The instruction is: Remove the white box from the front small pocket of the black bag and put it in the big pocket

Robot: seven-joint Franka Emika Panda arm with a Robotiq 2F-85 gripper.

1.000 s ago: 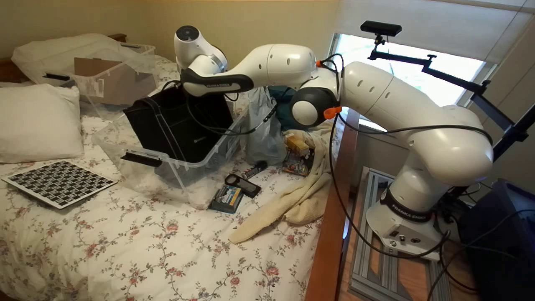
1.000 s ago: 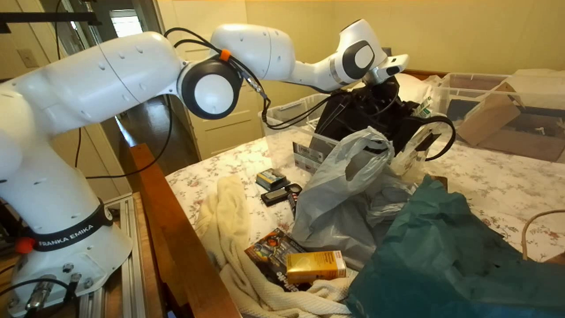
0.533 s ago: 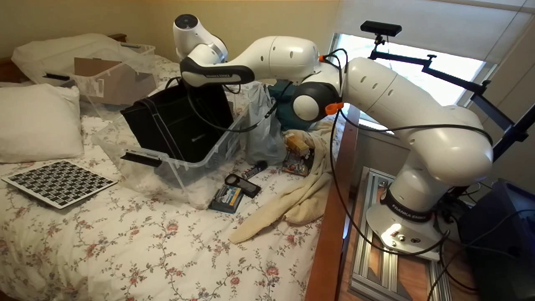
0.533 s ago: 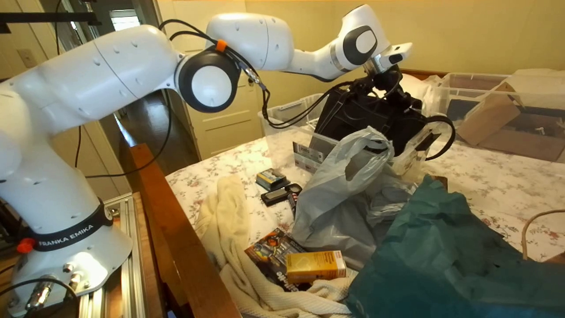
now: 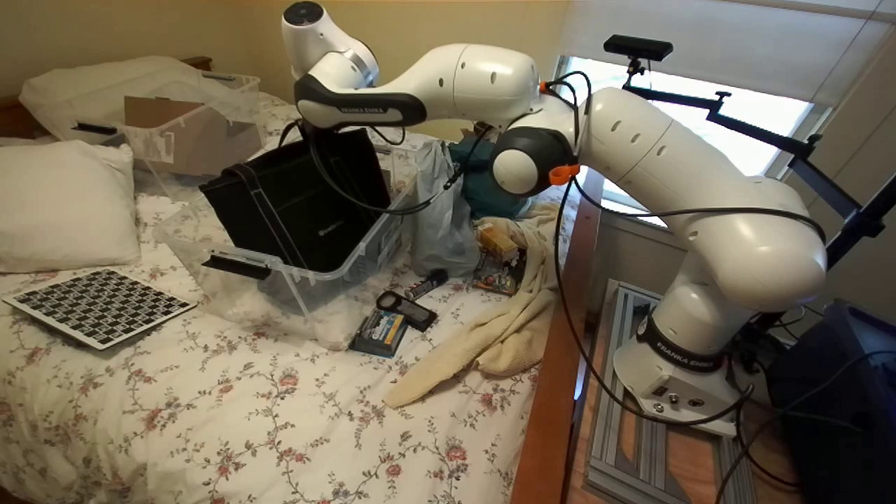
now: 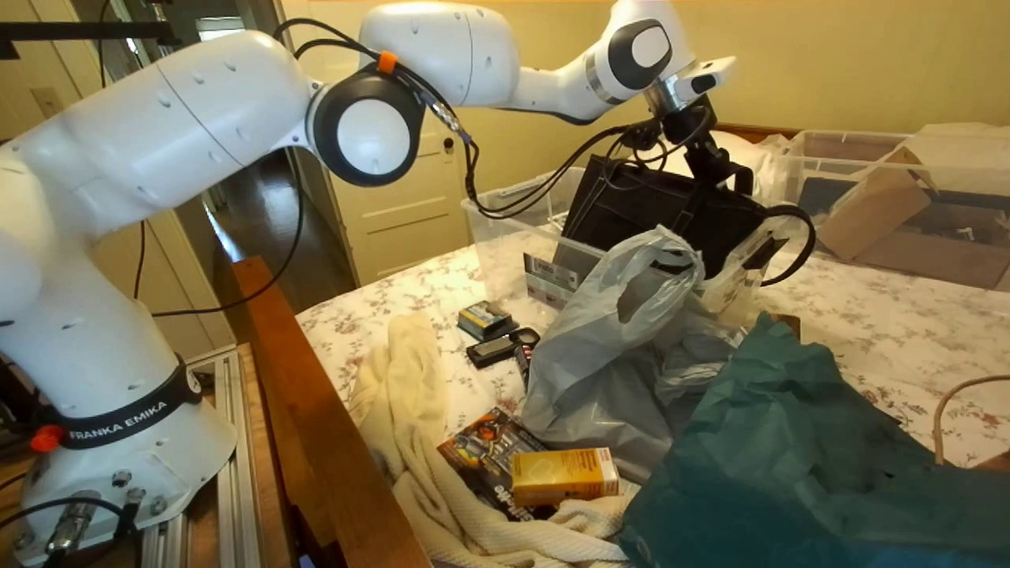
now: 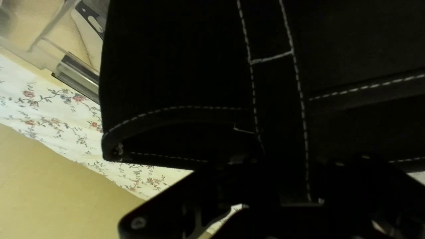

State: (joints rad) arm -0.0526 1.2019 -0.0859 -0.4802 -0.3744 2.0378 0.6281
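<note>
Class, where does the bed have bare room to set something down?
Free: the bedspread bordered by the checkered board, nearer bin and cream blanket; also between the teal bundle and farther bin. Crowded: the nearer bin, largely filled by the black bag, and around the grey plastic bag and yellow box.

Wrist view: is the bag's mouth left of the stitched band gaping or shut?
Gaping: the black bag has its rim bowed off the panel behind. Inside: too dark to tell.

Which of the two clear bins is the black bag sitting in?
The clear bin nearer the robot's base: the black bag leans in it, sticking out the top. The far bin holds brown cardboard instead.
</note>
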